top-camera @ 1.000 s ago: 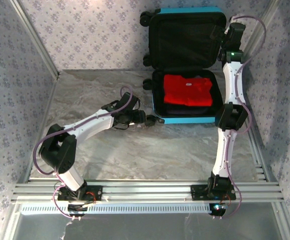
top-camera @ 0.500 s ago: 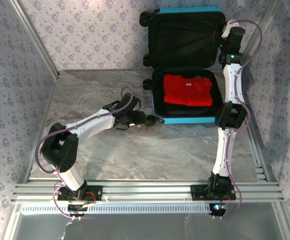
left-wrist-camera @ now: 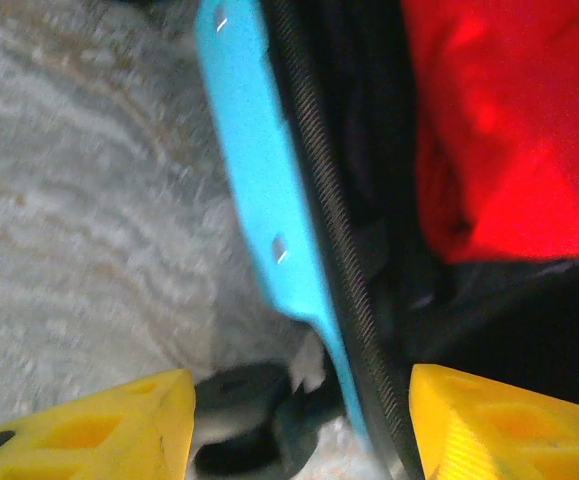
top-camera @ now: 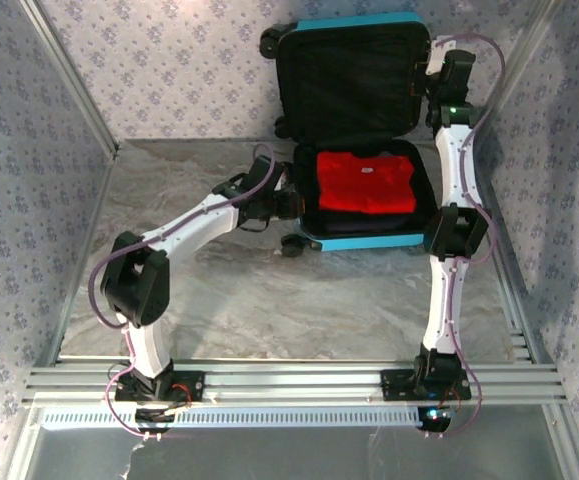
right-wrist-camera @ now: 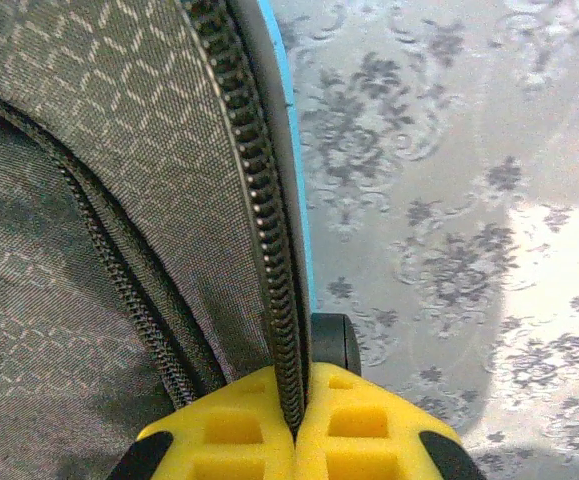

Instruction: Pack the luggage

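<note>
- From the top external camera, the turquoise suitcase point(top-camera: 354, 85) is seen lying open at the far side of the marble-patterned table point(top-camera: 269, 300). Its lid is propped upright against the flowered back wall point(top-camera: 169, 70), and a folded red garment point(top-camera: 364, 183) is laid in the lower half.
- The left gripper point(top-camera: 287, 205) is placed at the left rim of the lower half. The right gripper point(top-camera: 431, 78) is raised to the lid's upper right edge.
- From the left wrist camera, the left gripper point(left-wrist-camera: 304, 430) is seen partly spread. Its yellow fingers point(left-wrist-camera: 119, 425) are set apart on either side of the shell rim, and nothing is clamped. A black wheel point(left-wrist-camera: 239, 415) is seen just below.
- From the right wrist camera, the right gripper point(right-wrist-camera: 294, 425) is seen pinched tight on the lid's zipper point(right-wrist-camera: 259, 200) edge.
</note>
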`<state>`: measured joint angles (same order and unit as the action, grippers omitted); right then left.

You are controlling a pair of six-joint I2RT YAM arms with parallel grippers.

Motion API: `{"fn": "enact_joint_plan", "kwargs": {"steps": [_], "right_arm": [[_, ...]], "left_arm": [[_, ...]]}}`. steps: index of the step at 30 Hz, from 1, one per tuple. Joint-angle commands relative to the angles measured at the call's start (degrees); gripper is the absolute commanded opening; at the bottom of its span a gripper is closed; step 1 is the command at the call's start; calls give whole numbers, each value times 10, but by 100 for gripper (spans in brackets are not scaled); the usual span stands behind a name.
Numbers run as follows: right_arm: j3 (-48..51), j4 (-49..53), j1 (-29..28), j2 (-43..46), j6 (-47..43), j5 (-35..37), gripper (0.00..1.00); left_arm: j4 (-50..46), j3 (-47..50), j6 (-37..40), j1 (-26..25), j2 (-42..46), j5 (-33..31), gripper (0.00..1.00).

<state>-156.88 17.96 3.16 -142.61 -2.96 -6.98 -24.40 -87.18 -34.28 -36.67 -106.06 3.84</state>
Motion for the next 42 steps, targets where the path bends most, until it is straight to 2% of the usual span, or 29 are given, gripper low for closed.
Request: {"fn": "enact_joint_plan", "kwargs": {"steps": [1,5,8,9,12,14,20,26,34,36,40,42], "right_arm": [[6,33,-29,36,-14,-29,0],[7,43,-32,45,-9,-34,0],[13,47,-38,52,-17,-31,0],[16,49,-40,55,-23,-28,0],[35,52,-48,68,-39,-24,0],[54,49,-52,79,-50,-23,0],[160,-15,-63,141,-48,-26,0],[303,-104,-86,236,-58,-40,0],[597,-284,-133,415,-73,-31,0],[646,-302,-148,448,-85,-16,0],[719,-318,-164,497,-93,13,0],[747,-320,-167,516,-89,31,0]], "left_arm": [[9,-44,18,6,-51,36,59],[-8,-102,16,6,-113,44,55],[-32,-129,10,8,-147,35,42],[-32,-126,7,9,-150,29,34],[-26,-99,-1,16,-137,10,15],[-13,-71,-7,24,-118,0,8],[12,5,-16,65,-59,-11,0],[25,66,-11,115,-11,-23,0],[11,83,28,182,19,-16,1],[-6,72,42,194,30,-11,10],[-30,67,65,197,88,-10,40],[-38,73,68,197,125,-6,46]]}}
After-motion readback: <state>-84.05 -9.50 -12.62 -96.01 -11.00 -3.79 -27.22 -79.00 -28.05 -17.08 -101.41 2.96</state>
